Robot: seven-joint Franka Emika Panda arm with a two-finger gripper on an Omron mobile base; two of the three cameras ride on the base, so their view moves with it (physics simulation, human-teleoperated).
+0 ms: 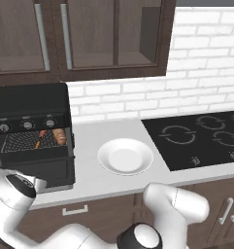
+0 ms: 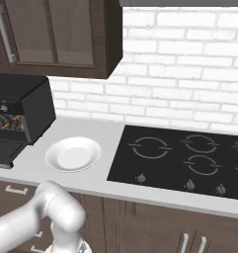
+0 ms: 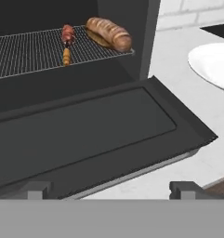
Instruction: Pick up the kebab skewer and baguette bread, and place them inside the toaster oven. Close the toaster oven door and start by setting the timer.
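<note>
The black toaster oven (image 1: 31, 104) stands at the counter's left end, and its door (image 3: 85, 132) lies dropped open and flat. Side by side on the wire rack (image 3: 29, 53) inside lie the kebab skewer (image 3: 67, 44) and, to its right, the golden-brown baguette bread (image 3: 109, 33). Both also show on the rack as the skewer (image 1: 41, 136) and baguette (image 1: 60, 137). Three silver knobs (image 1: 27, 125) sit above the opening. My gripper (image 3: 108, 190) is open with nothing between its fingertips (image 3: 36, 189). It is low, just in front of the door's outer edge.
An empty white plate (image 1: 125, 156) sits on the grey counter right of the oven. Further right lies the flat black cooktop (image 1: 201, 138). Dark wall cabinets (image 1: 79, 39) hang above the oven. The counter's front edge runs just below the open door.
</note>
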